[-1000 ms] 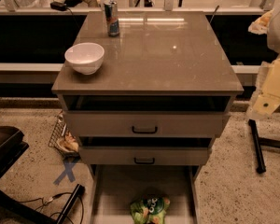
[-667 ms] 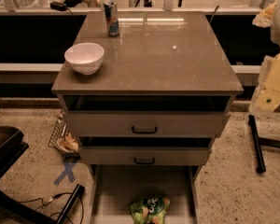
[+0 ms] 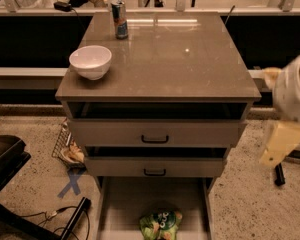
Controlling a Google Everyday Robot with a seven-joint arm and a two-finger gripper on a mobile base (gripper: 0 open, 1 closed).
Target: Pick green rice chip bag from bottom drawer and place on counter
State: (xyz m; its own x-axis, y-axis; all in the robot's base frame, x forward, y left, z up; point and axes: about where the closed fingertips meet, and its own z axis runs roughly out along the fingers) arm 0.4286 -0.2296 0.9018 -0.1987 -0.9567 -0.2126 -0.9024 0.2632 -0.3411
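Lying at the near end of the pulled-out bottom drawer (image 3: 130, 199), on its pale floor, is the green rice chip bag (image 3: 161, 225). Two upper drawers (image 3: 155, 133) stand slightly ajar, with dark interiors. The counter (image 3: 180, 59) carries a white bowl (image 3: 90, 61) at near left and a can (image 3: 120, 19) at far left. The gripper (image 3: 281, 143) hangs right of the cabinet at upper-drawer height, well apart from the bag. The gripper is wide open.
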